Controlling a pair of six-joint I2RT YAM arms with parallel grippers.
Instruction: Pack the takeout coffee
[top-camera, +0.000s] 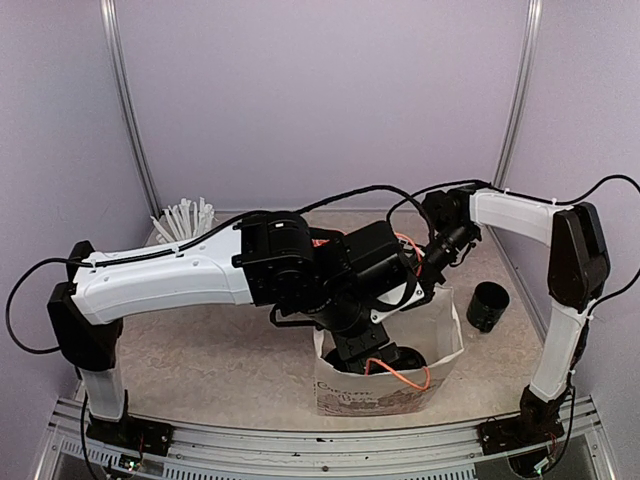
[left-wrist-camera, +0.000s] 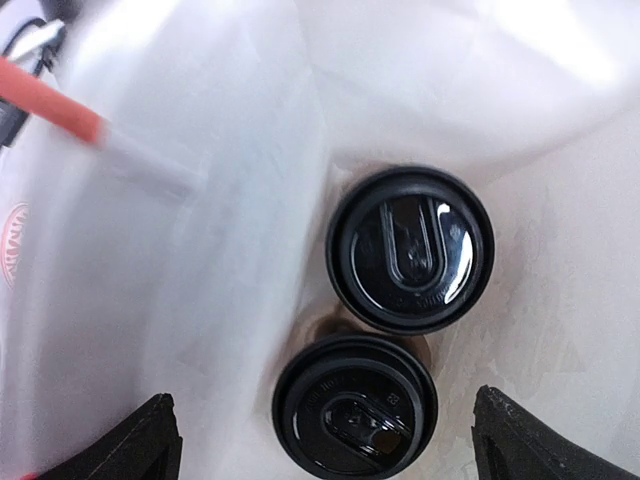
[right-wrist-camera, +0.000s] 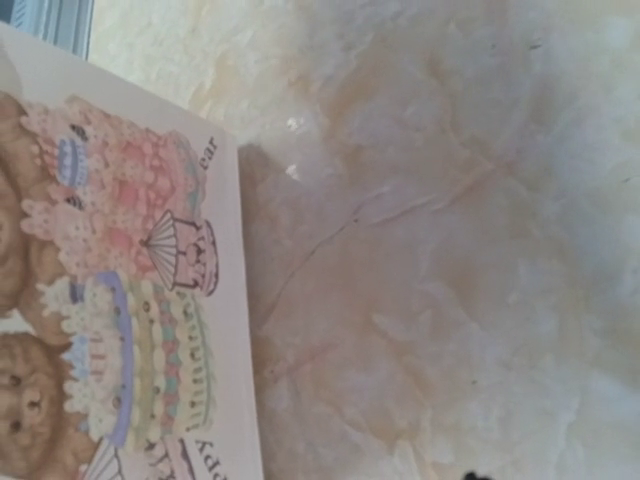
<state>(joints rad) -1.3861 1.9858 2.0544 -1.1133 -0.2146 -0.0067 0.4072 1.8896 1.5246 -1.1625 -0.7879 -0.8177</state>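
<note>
1. Left gripper (left-wrist-camera: 330, 445): fingertips (left-wrist-camera: 145, 445) sat in the two bottom corners of the wrist frame, spread wide and gripping nothing.
2. Near cup (left-wrist-camera: 355, 405) stood upright between and below those tips, at bottom centre, apparently untouched. Only its black lid showed.
3. Far cup (left-wrist-camera: 410, 248) stood just beside it, centre-right, lid up. The two rims were close, maybe touching.
4. Both cups sat at the bottom of the white bag (left-wrist-camera: 200, 250), whose thin wall leaned in on the left. The orange handle (left-wrist-camera: 50, 100) crossed the upper left.
5. Right gripper (top-camera: 432, 272) was at the bag's upper-right rim in the top view. Cannot tell whether it was pinching the rim or loose; its own camera showed only the bag's printed side and the table (right-wrist-camera: 450, 250).
6. Handling, as a judgement:
   - Paper walls probably crush easily.
   - The glossy lids look slippery and could pop off.
   - Best taken around the body under the lid rim, kept upright.
   - Fill and weight were unknown.
7. Black pot (top-camera: 488, 306) stood right of the bag, and straws (top-camera: 185, 218) at upper left.
</note>
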